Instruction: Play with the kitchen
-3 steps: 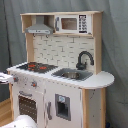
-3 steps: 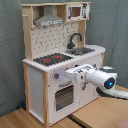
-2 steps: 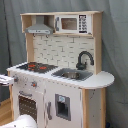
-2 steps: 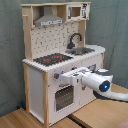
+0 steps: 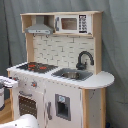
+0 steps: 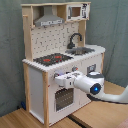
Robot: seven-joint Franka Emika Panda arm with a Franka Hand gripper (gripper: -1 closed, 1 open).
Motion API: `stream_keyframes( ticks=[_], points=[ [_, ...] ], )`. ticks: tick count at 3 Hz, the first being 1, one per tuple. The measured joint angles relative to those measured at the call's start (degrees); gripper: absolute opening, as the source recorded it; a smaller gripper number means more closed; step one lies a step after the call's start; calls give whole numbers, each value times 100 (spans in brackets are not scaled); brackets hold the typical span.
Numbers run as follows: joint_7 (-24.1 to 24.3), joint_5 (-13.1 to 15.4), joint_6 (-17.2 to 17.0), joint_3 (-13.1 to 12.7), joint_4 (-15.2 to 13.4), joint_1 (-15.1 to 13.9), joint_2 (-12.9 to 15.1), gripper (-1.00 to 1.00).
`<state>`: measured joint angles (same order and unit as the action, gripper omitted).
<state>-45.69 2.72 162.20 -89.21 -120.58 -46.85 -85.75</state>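
Both exterior views face the kitchen (image 5: 60, 75) front, from opposite corners

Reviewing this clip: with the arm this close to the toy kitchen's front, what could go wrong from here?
1. The gripper sits right at the kitchen front panel above the oven door; pushing further could shove or tip the whole unit.
2. It is near the knobs; a sideways move might snag one.
3. In the first exterior view the gripper is barely in frame, so contact is hard to confirm.

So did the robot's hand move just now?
Yes. In the second exterior view the hand slid toward the second exterior view's left, closer to the kitchen front, above the oven door.
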Motion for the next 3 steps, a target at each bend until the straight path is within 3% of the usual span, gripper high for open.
stream_keyframes(
  ticks=[2, 3],
  points=[
    [-124, 1, 90, -211, 829, -747, 4, 100],
    [-124, 1, 90, -203, 829, -747, 4, -100]
  ],
)
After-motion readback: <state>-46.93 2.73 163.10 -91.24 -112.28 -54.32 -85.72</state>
